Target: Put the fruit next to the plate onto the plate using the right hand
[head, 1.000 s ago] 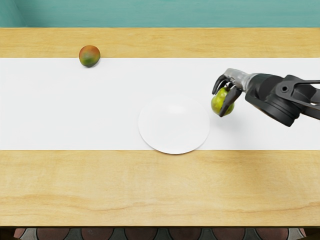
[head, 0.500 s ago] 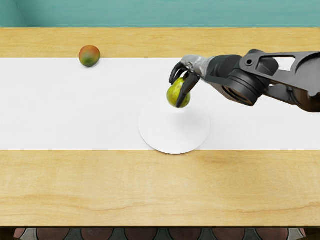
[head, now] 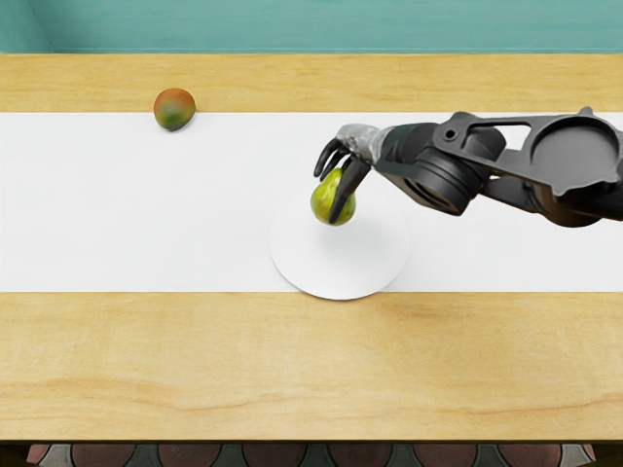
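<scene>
A yellow-green pear (head: 329, 199) hangs in my right hand (head: 339, 175), whose dark fingers are curled around its top and right side. The arm reaches in from the right edge. The pear is over the far part of the white round plate (head: 338, 261), which lies on the white runner at the middle of the table. Whether the pear touches the plate I cannot tell. The left arm is out of view.
A red-green mango (head: 174, 108) lies at the far left, on the back edge of the white runner (head: 117, 204). Bare wooden table (head: 292, 370) stretches in front of the runner. A teal wall (head: 311, 24) borders the back.
My right hand has carried the pear leftward from beside the plate's right rim to above the plate, and in the last half second slightly left and lower.
</scene>
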{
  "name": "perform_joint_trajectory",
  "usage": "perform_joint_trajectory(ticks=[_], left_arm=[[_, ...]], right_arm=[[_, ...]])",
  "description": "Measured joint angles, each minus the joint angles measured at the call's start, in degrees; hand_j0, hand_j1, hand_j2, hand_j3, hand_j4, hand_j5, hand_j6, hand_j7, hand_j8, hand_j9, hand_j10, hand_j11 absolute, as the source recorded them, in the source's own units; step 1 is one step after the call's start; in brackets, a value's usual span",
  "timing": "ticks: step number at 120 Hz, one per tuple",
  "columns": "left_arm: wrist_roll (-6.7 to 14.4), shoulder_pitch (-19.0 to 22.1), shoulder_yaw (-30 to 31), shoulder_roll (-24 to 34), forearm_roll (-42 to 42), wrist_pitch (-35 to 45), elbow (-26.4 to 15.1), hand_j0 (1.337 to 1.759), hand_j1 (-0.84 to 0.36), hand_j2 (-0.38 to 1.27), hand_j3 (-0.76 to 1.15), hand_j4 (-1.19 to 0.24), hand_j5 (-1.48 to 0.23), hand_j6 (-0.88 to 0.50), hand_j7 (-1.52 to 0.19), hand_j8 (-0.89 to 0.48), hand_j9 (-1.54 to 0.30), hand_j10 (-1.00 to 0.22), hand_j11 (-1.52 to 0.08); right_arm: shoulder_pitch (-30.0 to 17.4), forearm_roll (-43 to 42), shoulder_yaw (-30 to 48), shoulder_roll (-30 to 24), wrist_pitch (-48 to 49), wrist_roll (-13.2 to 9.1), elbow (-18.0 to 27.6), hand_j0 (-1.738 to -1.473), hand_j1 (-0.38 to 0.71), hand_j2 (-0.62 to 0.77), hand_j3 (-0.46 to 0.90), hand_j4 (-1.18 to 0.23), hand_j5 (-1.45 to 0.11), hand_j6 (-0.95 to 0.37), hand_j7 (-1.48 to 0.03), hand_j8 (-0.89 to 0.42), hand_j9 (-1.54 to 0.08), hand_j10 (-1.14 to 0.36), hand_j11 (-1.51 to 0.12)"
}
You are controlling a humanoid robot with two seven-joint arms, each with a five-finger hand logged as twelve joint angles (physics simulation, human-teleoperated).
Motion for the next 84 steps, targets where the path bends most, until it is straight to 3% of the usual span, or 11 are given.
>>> perform_joint_trajectory(ticks=[14, 31, 47, 60, 84], left_arm=[[0.00, 0.01, 0.00, 0.00, 0.00, 0.00, 0.00, 1.658, 0.35, 0.00, 0.00, 0.00, 0.00, 0.00, 0.00, 0.00, 0.00, 0.00, 0.00], [0.00, 0.01, 0.00, 0.00, -0.01, 0.01, 0.00, 1.658, 0.35, 0.00, 0.00, 0.00, 0.00, 0.00, 0.00, 0.00, 0.00, 0.00, 0.00], [0.00, 0.01, 0.00, 0.00, -0.01, 0.00, 0.00, 1.658, 0.35, 0.00, 0.00, 0.00, 0.00, 0.00, 0.00, 0.00, 0.00, 0.00, 0.00], [0.00, 0.01, 0.00, 0.00, -0.01, 0.00, 0.00, 1.658, 0.35, 0.00, 0.00, 0.00, 0.00, 0.00, 0.00, 0.00, 0.00, 0.00, 0.00], [0.00, 0.38, 0.00, 0.00, -0.01, 0.00, 0.00, 1.658, 0.35, 0.00, 0.00, 0.00, 0.00, 0.00, 0.00, 0.00, 0.00, 0.00, 0.00]], right_arm=[[-0.10, -0.07, 0.00, 0.64, 0.20, 0.03, -0.94, -1.658, -0.03, 0.29, 0.00, -0.44, -0.63, -0.27, -0.60, -0.19, -0.62, -0.26, -0.61], [0.08, -0.17, -0.01, 0.54, 0.41, 0.04, -0.23, -1.658, -0.17, 0.14, 0.00, -0.23, -0.33, -0.15, -0.31, -0.11, -0.33, -0.15, -0.32], [0.02, 2.05, 1.04, -2.19, -0.14, 0.04, 3.94, -1.658, -0.24, 0.07, 0.00, -0.13, -0.19, -0.09, -0.18, -0.07, -0.19, -0.09, -0.18], [-1.45, 5.54, 7.29, -6.86, 2.04, 0.04, 9.90, -1.658, -0.27, 0.04, 0.00, -0.09, -0.12, -0.06, -0.12, -0.05, -0.12, -0.06, -0.12], [-17.46, 15.65, 29.50, -15.01, 22.09, 0.04, 20.61, -1.658, -0.30, 0.01, 0.00, -0.05, -0.07, -0.04, -0.07, -0.04, -0.07, -0.04, -0.07]])
